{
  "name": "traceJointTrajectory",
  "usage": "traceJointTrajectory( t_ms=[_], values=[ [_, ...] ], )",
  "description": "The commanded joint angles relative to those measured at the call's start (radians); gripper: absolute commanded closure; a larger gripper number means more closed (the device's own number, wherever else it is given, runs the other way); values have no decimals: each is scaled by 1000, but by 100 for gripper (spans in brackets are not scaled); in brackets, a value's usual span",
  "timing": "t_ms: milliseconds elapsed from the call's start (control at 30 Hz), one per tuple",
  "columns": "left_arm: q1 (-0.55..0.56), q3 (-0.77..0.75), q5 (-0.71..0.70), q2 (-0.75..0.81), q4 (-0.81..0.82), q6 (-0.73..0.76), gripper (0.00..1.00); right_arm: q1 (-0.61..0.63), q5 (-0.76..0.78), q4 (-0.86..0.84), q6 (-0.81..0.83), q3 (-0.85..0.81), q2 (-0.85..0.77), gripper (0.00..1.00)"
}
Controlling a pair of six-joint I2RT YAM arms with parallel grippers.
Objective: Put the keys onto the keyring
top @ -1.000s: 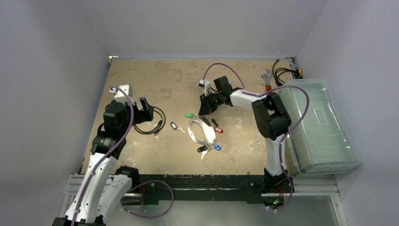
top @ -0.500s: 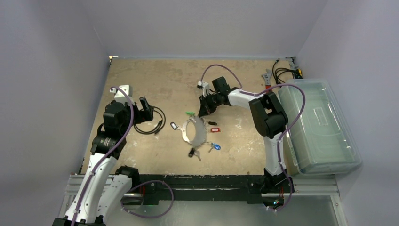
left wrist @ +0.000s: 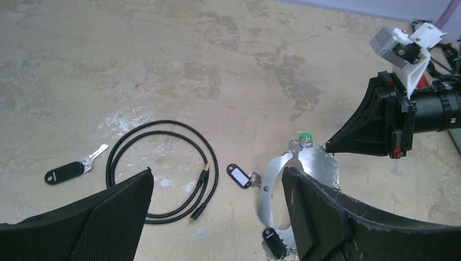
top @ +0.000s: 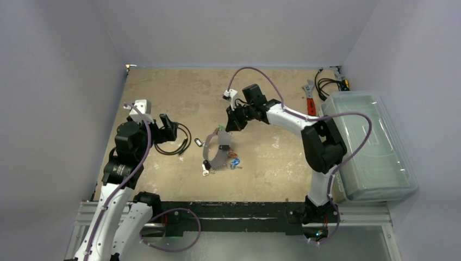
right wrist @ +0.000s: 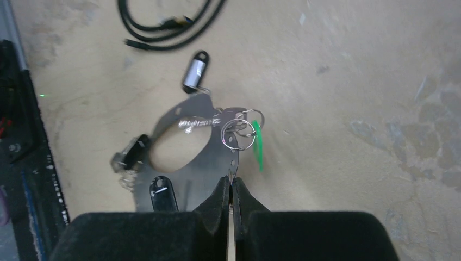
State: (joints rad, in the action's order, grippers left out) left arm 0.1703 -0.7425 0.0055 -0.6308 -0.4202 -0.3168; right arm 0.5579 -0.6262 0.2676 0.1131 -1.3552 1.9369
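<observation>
Threading seems to be the step in hand.

Top view: the right gripper point(top: 232, 124), jaws pressed together, pinches the far rim of the large notched silvery metal keyring point(top: 217, 156). The ring is tilted near the tabletop's point(top: 163, 87) middle, with tagged keys on it.

Left wrist view: the left gripper point(left wrist: 216, 174), fingers spread and holding nothing, hangs near the black coiled cable loop point(left wrist: 163, 126). A silvery key with a black plastic tag point(left wrist: 65, 173) lies beyond the cable from the ring (loose, apparently). The next move probably calls for fetching it.

Right wrist view: the ring's thin rim sits between the fingertips point(right wrist: 220, 191), with the green-tagged key point(right wrist: 256, 145) just beyond.
</observation>
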Motion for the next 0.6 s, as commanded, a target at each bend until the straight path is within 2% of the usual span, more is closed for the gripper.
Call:
traceJointTrajectory(
  t_ms=[0, 267, 567],
  values=[
    [-13, -15, 92, 47, 82, 25, 12, 37, 11, -7, 49, 5, -166, 100],
    [-22, -1, 274, 116, 172, 32, 13, 84, -31, 35, 167, 21, -350, 100],
    [-22, 44, 581, 155, 419, 4, 14, 111, -133, -33, 237, 107, -562, 100]
  ],
)
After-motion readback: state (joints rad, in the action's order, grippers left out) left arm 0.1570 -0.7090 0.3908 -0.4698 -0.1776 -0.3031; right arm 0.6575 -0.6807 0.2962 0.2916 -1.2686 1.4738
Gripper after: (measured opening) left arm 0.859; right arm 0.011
